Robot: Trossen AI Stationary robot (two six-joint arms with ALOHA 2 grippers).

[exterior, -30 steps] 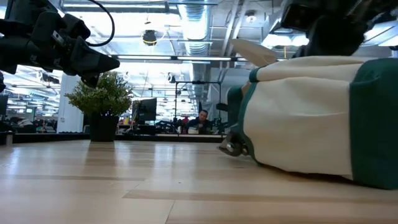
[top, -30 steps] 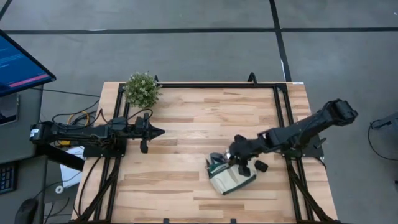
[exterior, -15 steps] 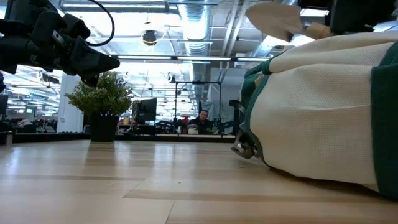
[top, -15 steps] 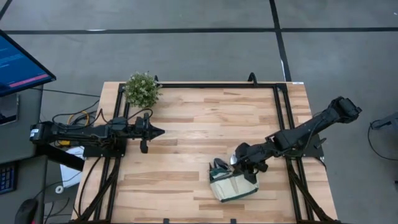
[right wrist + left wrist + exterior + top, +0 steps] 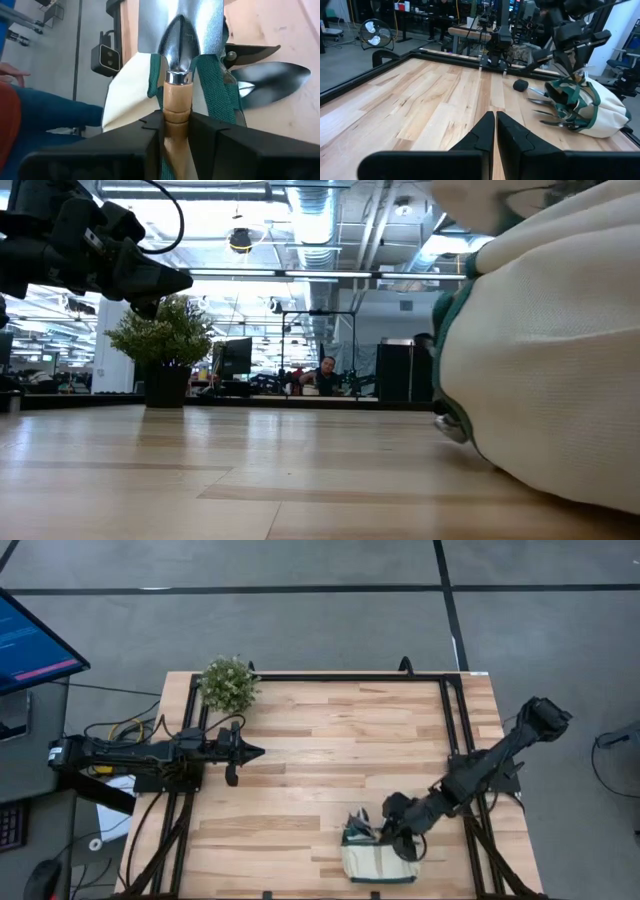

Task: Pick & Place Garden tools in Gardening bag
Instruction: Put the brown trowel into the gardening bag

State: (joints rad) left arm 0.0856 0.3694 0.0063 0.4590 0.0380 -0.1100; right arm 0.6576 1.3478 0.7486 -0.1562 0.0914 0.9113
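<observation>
Right gripper (image 5: 172, 131) clamped on trowel (image 5: 181, 35) handle, over gardening bag (image 5: 378, 862) at table's near right. Step: putting trowel in. Next: push deeper, let go. Left gripper (image 5: 248, 751) closed, empty, waiting far left.

floor: grey tiles (image 5: 300, 620), dark seams | upper left: monitor (image 5: 30, 645) | ceiling: ducts (image 5: 320, 225), bright lights | far back: seated person (image 5: 325, 372)

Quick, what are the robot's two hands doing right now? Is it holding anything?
Left gripper: shut, holding nothing, above the table's left side.
Right gripper: shut on the trowel, by its wooden handle, at the gardening bag.
</observation>
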